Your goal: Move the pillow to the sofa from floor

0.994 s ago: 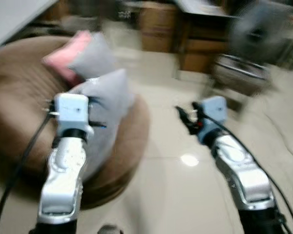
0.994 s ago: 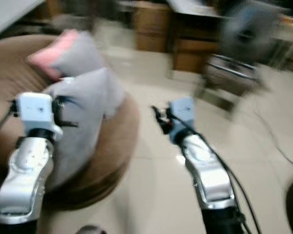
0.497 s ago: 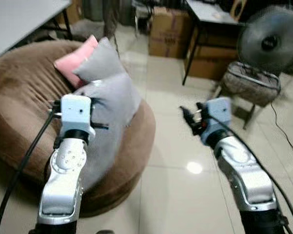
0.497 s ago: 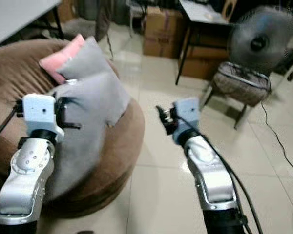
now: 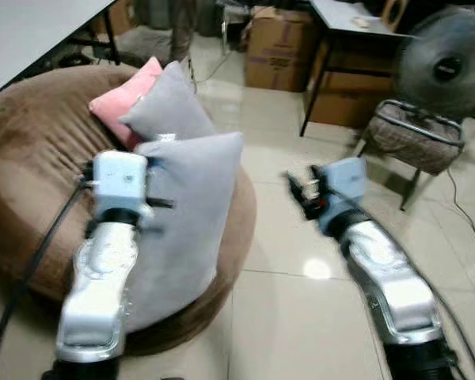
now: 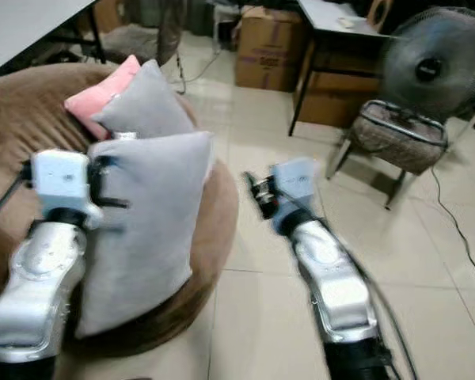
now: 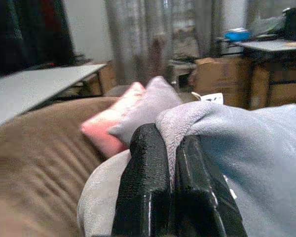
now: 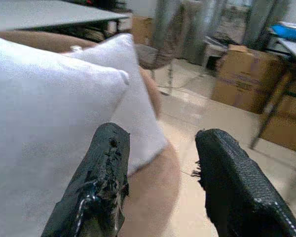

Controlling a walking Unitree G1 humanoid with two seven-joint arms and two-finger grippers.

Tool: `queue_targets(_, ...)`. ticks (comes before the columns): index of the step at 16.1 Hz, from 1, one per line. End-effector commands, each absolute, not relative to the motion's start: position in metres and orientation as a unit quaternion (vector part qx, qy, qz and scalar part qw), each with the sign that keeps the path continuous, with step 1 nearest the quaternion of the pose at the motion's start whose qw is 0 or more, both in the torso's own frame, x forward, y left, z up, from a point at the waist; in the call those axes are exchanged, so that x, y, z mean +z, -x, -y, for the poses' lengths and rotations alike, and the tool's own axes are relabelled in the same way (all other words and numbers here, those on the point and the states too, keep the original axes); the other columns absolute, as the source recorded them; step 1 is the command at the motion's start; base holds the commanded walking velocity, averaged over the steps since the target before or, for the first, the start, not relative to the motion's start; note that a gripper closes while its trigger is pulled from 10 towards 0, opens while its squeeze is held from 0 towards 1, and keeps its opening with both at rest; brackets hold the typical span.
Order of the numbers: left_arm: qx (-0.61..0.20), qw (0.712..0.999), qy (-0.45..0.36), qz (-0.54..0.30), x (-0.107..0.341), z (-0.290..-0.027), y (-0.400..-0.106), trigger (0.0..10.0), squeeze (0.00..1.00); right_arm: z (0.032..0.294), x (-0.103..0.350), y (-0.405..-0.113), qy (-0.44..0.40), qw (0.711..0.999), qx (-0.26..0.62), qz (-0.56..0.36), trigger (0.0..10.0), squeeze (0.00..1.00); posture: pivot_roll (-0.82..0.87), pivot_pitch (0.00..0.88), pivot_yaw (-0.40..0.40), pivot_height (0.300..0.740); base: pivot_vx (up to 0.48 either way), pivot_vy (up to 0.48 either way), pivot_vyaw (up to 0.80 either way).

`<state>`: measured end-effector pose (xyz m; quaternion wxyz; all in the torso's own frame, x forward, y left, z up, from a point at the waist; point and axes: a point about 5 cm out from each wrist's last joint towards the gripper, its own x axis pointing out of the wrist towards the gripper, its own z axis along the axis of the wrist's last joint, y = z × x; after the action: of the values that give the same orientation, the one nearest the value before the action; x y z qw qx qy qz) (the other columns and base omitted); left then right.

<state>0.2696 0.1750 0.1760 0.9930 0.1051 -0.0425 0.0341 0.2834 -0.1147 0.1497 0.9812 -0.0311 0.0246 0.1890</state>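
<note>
A large grey pillow [image 5: 191, 218] leans upright against the front of the brown bean-bag sofa [image 5: 32, 166]. My left gripper [image 7: 170, 165] is shut on the pillow's top edge, with grey cloth bunched between its black fingers [image 7: 147, 173]. Behind it, a pink pillow [image 5: 128, 96] and a second grey pillow [image 5: 171, 112] rest on the sofa. My right gripper [image 8: 163, 148] is open and holds nothing. It hovers over the tiled floor to the right of the sofa [image 5: 294, 188], a short way from the held pillow's right edge.
A standing fan [image 5: 447, 67] and a metal-framed stool with a bag [image 5: 416, 136] stand at the right. Cardboard boxes [image 5: 275, 47] and a black table [image 5: 356, 22] are behind. A white tabletop [image 5: 24, 28] is at the far left. A cable [image 5: 469, 229] trails on the floor at the right.
The view was blurred and has steadied. The held pillow has spread out wider and flatter, its top right corner now further right. My right gripper stays open in about the same place.
</note>
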Motion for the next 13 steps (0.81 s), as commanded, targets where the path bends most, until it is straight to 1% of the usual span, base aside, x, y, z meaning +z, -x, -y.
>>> queue_targets(1,0.017,0.992,-0.1,0.071,0.1866,-0.1659,-0.2713,10.0,0.0,0.1263,0.1533,-0.2846,0.043,0.985,0.169,-0.016,10.0,0.0,0.1,0.0,-0.052,0.74,0.379,0.0,0.0)
queue_targets(9,0.017,0.992,-0.099,0.073,0.1863,-0.1662,-0.2716,10.0,0.0,0.1255,0.1537,-0.2875,0.049,0.983,0.176,-0.013,10.0,0.0,0.1,0.0,-0.059,0.74,0.377,0.0,0.0)
queue_targets(13,0.015,0.992,-0.1,0.072,0.1863,-0.1666,-0.2722,10.0,0.0,0.1199,0.1523,-0.2856,0.062,0.979,0.196,-0.013,10.0,0.0,0.1,0.0,-0.056,0.74,0.376,0.0,0.8)
